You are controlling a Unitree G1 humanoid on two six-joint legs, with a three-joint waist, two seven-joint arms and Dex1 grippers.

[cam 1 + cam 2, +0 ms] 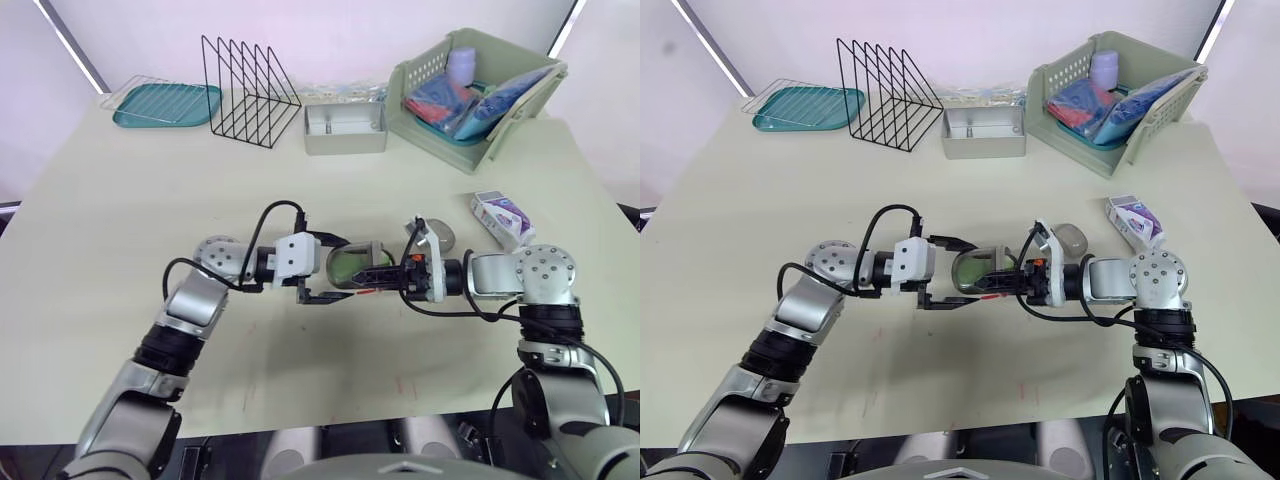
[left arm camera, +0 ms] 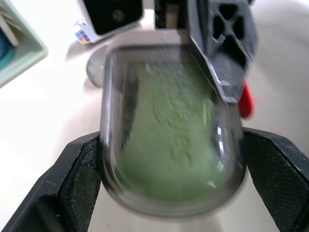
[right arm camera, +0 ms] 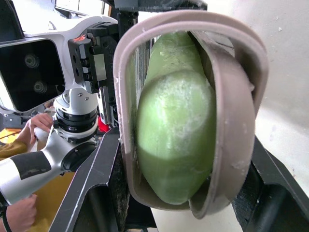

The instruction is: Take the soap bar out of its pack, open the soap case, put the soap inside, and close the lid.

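Note:
A clear grey soap case point(image 1: 352, 265) with the green soap bar point(image 2: 174, 145) inside is held just above the table's middle. My left gripper point(image 1: 332, 271) is open around the case, one finger on each side point(image 2: 72, 179). From the opposite end, my right gripper point(image 1: 372, 279) is shut on the case, with its fingers point(image 3: 91, 188) flanking the rim. A grey inner piece point(image 3: 231, 125) partly covers the soap. The white and purple soap pack point(image 1: 500, 215) lies to the right, beside a grey rounded piece point(image 1: 441, 237).
At the back stand a teal tray point(image 1: 165, 103), a black wire rack point(image 1: 248, 90), a grey open box point(image 1: 345, 130) and a green basket point(image 1: 480, 95) holding several items. A person's hand point(image 3: 19, 212) shows beyond the table in the right wrist view.

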